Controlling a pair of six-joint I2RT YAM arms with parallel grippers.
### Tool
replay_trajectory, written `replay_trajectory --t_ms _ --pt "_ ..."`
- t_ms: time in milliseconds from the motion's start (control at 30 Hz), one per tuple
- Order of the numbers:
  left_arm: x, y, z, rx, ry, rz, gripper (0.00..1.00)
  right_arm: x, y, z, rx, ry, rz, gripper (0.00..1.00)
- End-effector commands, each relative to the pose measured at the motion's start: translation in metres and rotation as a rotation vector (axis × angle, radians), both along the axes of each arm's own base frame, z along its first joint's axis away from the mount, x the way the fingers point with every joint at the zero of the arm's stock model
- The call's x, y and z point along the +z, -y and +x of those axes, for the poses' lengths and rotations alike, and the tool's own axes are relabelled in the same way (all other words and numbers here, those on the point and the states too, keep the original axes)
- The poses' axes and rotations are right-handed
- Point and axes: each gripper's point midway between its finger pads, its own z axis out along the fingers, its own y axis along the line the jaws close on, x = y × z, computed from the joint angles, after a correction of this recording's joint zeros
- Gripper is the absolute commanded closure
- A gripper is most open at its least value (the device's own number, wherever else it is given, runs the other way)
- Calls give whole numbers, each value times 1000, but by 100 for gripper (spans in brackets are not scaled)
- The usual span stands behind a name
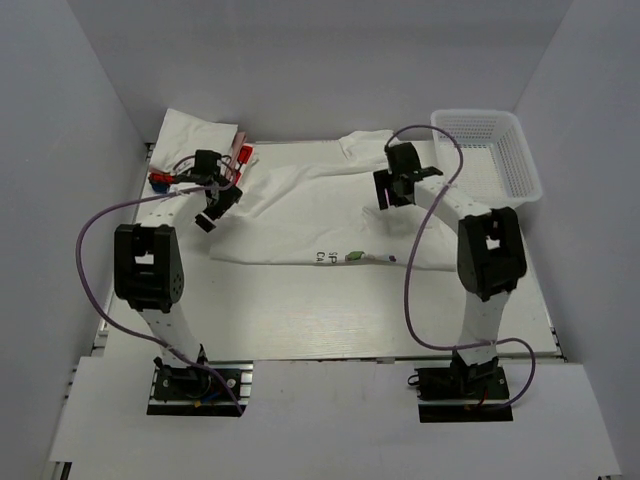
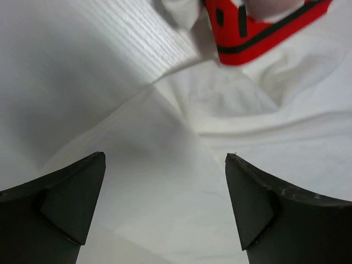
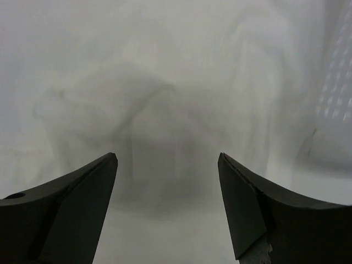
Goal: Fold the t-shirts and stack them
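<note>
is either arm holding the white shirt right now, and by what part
Nothing is held: the left gripper and right gripper both stand open above the white t-shirt.

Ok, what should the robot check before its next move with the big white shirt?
1. Left gripper open and empty: ok.
2. Right gripper open and empty: ok.
3. White t-shirt lying on the table, not held: ok.
4. Cloth smooth and flat: not ok, it is wrinkled.
5. Basket clear of the cloth: cannot tell, the right arm covers that spot.
</note>
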Motion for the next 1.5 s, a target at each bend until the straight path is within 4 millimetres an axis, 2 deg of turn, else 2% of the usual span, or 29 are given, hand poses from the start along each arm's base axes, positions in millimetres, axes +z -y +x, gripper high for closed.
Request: replay_trajectory --t_ms 0,33,67,100,133,233,333,367,400,433,533,567,700,867,933,967,1000,1067,1100,1133,1167,1200,1233,1267,1300,1333,1400,1433,1467 --pt "38 13 -14 -107 96 -17 0 31 -6 -41 10 27 134 20" --pt "36 20 -17 -128 97 -49 0 16 -4 -53 8 -1 133 20" --pt "24 22 -25 -146 70 -60 0 8 -3 -64 5 -25 137 20" --pt "26 27 -23 -161 98 -81 0 3 -7 -69 13 -48 167 20" --pt "16 39 -30 -205 81 -118 0 -11 -8 -78 13 -89 174 20" --pt "7 55 -31 -262 78 -171 0 -26 -6 -77 -7 -114 170 23" --pt "-10 60 -34 -283 34 -175 0 -39 -12 -69 -8 -131 173 30" --pt "-14 60 -37 -282 24 -176 0 -42 -12 -63 -21 -123 178 38" --pt "-18 61 -38 -284 13 -165 0 -40 -13 -58 -33 -114 180 38" --pt "-18 61 -38 -284 13 -165 0 -47 -9 -56 -56 -121 157 40" --pt "-27 59 -43 -275 -14 -139 0 -37 -6 -40 -103 -42 166 62" --pt "-28 56 -45 -266 -24 -126 0 -38 -5 -42 -113 -37 162 79" --pt "-41 48 -54 -255 -66 -91 0 -26 2 -31 -153 49 152 98" --pt "-56 41 -66 -238 -140 -65 0 -21 18 -12 -218 111 95 100" --pt "-63 38 -74 -232 -174 -55 0 -20 22 5 -224 131 79 100" --pt "-64 36 -77 -226 -187 -43 0 -17 31 11 -242 150 35 100" --pt "-67 34 -77 -221 -196 -33 0 -3 33 30 -253 195 39 100" --pt "-71 31 -83 -217 -216 -24 0 -5 48 45 -255 208 -30 100" --pt "-71 31 -83 -217 -216 -24 0 11 47 65 -259 261 -29 100" --pt "-73 33 -87 -222 -225 -36 0 3 51 72 -224 249 -82 100" --pt "-73 33 -85 -231 -217 -33 0 15 54 84 -233 274 -77 100" --pt "-73 33 -85 -231 -217 -33 0 16 54 88 -237 273 -82 87" --pt "-73 33 -85 -231 -217 -33 0 21 49 93 -207 240 -83 30" --pt "-73 33 -85 -231 -217 -33 0 24 43 91 -193 231 -71 13" --pt "-73 33 -85 -231 -217 -33 0 22 34 86 -156 205 -44 10" --pt "-73 33 -85 -231 -217 -33 0 29 34 70 -136 192 -29 10" --pt "-69 33 -84 -239 -208 -29 0 31 4 56 -46 181 87 10" --pt "-69 33 -84 -239 -208 -29 0 15 1 39 -30 135 105 10" --pt "-66 35 -83 -244 -199 -37 0 35 -3 26 -35 171 162 10"
